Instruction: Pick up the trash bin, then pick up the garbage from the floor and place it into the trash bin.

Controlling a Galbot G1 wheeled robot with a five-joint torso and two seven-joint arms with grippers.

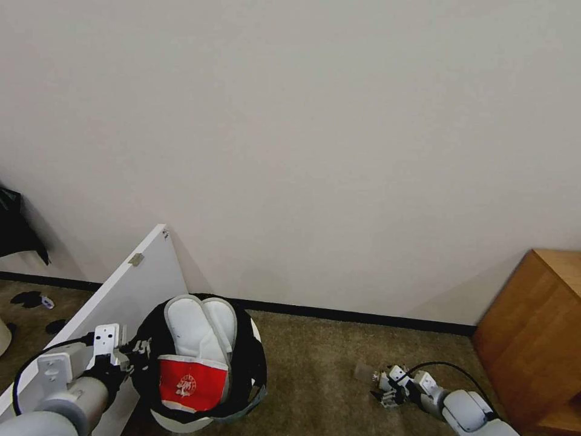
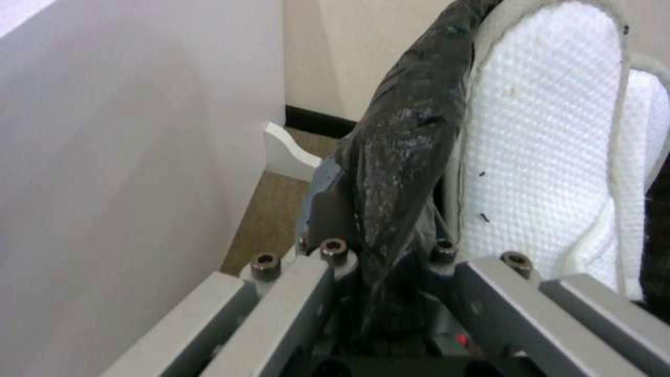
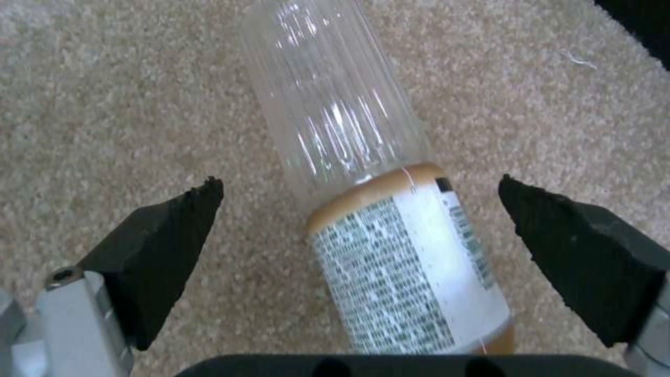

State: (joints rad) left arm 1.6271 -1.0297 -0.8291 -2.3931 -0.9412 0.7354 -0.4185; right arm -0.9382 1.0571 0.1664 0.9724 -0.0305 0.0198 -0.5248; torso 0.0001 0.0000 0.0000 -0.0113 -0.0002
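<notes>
Down by the wall: robot's parked on the carpet (image 1: 315, 363), with a white board (image 1: 130, 275) leaning at its left and a wooden cabinet (image 1: 532, 327) on the right.
Trash bin: the trash bin (image 1: 257, 369) with the black liner is held at its rim by the left gripper (image 1: 124, 354), clamped on the bag edge, so that first bit looks done.
Already binned: two white slippers (image 1: 193, 330) with a red-and-white toe strap sticking out the top.
Left to do: a clear plastic bottle (image 3: 363, 173) with a printed label lying on its side on the carpet.
Right gripper: the right gripper (image 3: 359, 207) is low over it, pads spread wide on both sides, not touching yet.
Verdict: I'd guess mostly done.
</notes>
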